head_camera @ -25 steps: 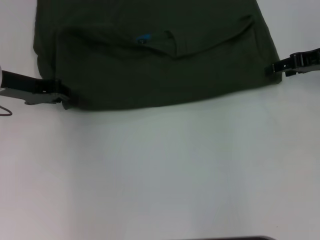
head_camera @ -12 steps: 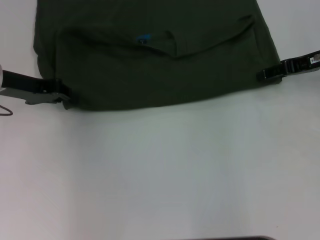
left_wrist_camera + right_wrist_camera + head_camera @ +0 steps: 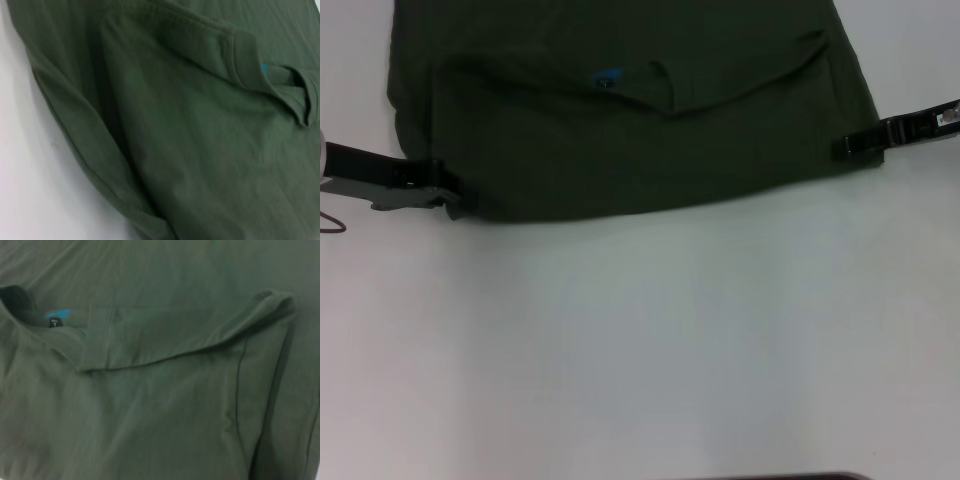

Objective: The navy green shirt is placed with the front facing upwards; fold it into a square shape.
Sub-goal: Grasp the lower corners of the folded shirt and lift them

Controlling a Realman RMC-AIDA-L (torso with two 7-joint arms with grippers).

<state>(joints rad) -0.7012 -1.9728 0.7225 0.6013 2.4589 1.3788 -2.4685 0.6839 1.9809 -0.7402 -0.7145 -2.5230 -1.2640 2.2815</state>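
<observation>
surface (image 3: 640, 350): white, bare in the near half.
left gripper (image 3: 448, 192): at the shirt's near left corner, touching the cloth; cannot tell how its jaws stand.
right gripper (image 3: 850, 147): at the shirt's right edge; jaws likewise cannot be told.
navy green shirt (image 3: 630, 110): lies folded across the far half, blue label (image 3: 608, 76) showing at the neck.

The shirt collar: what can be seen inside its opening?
Inside the collar of the navy green shirt, a blue label and a small black tag show. Deeper inside is hidden by folded fabric.
</observation>
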